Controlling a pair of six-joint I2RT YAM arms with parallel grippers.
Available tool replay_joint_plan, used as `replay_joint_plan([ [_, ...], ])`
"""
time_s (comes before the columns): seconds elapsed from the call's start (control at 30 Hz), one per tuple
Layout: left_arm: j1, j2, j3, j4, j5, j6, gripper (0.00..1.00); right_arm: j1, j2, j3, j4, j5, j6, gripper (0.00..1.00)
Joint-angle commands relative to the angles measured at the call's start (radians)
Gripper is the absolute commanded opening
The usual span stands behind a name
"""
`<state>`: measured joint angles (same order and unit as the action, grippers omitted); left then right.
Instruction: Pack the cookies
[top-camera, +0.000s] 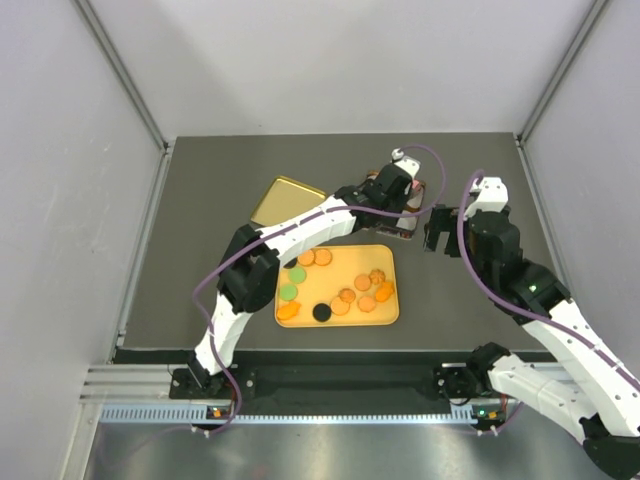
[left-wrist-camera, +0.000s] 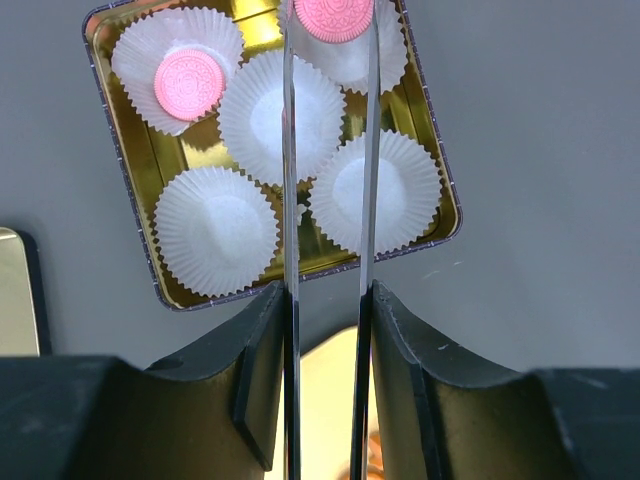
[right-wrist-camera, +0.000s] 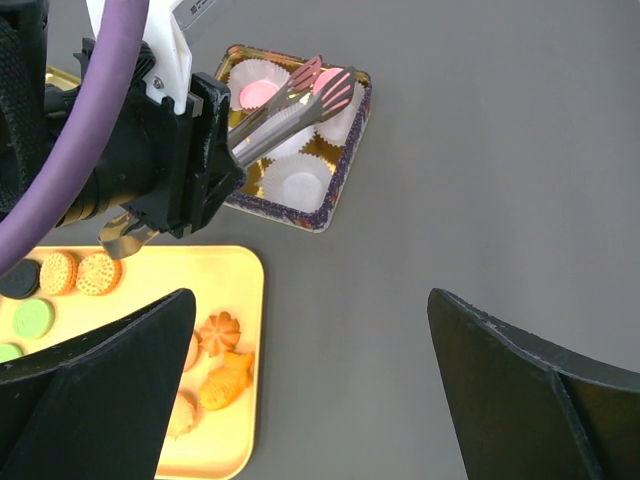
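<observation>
Overhead, flat orange, green and black cookies (top-camera: 340, 305) lie on a yellow tray (top-camera: 330, 280) near the gold tin (left-wrist-camera: 130, 190). Left wrist: the left gripper (left-wrist-camera: 328, 295), narrowed on tongs (left-wrist-camera: 290, 150), holds a pink embossed cookie (left-wrist-camera: 333, 18) over the tin. A second pink cookie (left-wrist-camera: 188, 82) sits in one of its paper cups (left-wrist-camera: 215, 230). Right wrist: the right gripper (right-wrist-camera: 310, 295) gapes wide, apart from the tin.

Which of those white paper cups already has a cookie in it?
The corner cup at upper left in the left wrist view: a pink cookie lies in it. The other four look empty.

Pink cookie (right-wrist-camera: 336, 90) in tongs (right-wrist-camera: 283, 112) over tin (right-wrist-camera: 292, 213)
</observation>
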<state>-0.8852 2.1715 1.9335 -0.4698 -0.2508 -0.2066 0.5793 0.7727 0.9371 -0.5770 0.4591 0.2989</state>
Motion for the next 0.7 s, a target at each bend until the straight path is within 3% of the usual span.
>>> replay_joint_plan([
  [0.0,-0.004,0.001,0.045,0.062,0.004,0.003,0.4,-0.012,-0.015,0.032,-0.001,0.02,-0.012,1.0],
  [0.67,-0.004,-0.002,0.044,0.068,0.007,0.013,0.46,-0.012,-0.006,0.039,-0.001,0.016,-0.014,1.0],
])
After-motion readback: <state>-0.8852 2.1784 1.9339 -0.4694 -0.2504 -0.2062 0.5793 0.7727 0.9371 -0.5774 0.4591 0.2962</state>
